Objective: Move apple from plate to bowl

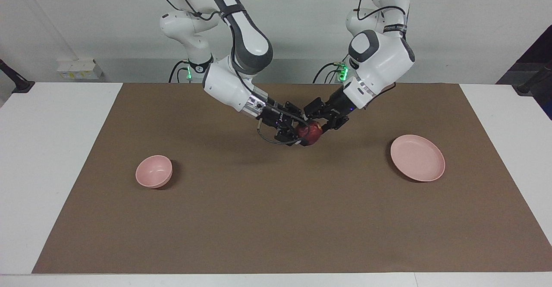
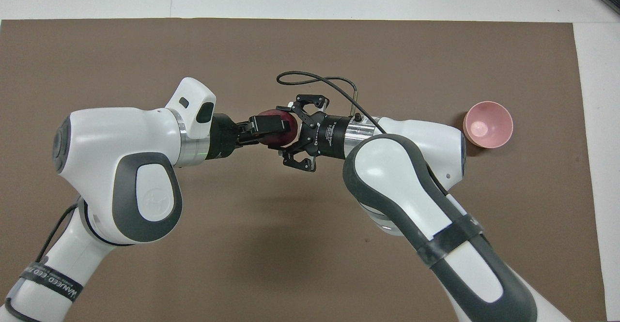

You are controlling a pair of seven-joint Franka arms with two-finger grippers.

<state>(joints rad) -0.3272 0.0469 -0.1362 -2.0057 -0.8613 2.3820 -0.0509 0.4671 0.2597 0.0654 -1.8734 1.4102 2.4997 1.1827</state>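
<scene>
Held off the mat (image 1: 276, 218): apple (image 1: 312, 132), dark red, up in the air between the two hands, over the brown strip nearer the robots; neither on plate (image 1: 417, 157) nor in bowl (image 1: 153, 171)

Right hand (image 1: 302, 134): clamped on apple, reaching in from 10 o'clock in the facing view, outer links splayed to either side; black cable (image 2: 315, 81) looping off its wrist

Left hand (image 1: 317, 118): reaching in from 2 o'clock in the facing view, tip right against the apple's upper side; fingers wide apart; cannot tell whether gripping

Seen from overhead: apple (image 2: 277, 140) partly hidden under the left hand (image 2: 271, 124), with the right hand (image 2: 286, 130) closing on it from 3 o'clock and the left at 9 o'clock; bowl (image 2: 487, 124) at 3 o'clock from the apple, well apart, upright

Facing view, read from the mat's middle: bowl at 9 o'clock, toward the right arm's end; plate at 3 o'clock, toward the left arm's end; apple at about 12 o'clock; bowl and plate well apart, both resting flat on the mat

Under everything: white surface (image 1: 43, 149), showing at both ends of the mat
</scene>
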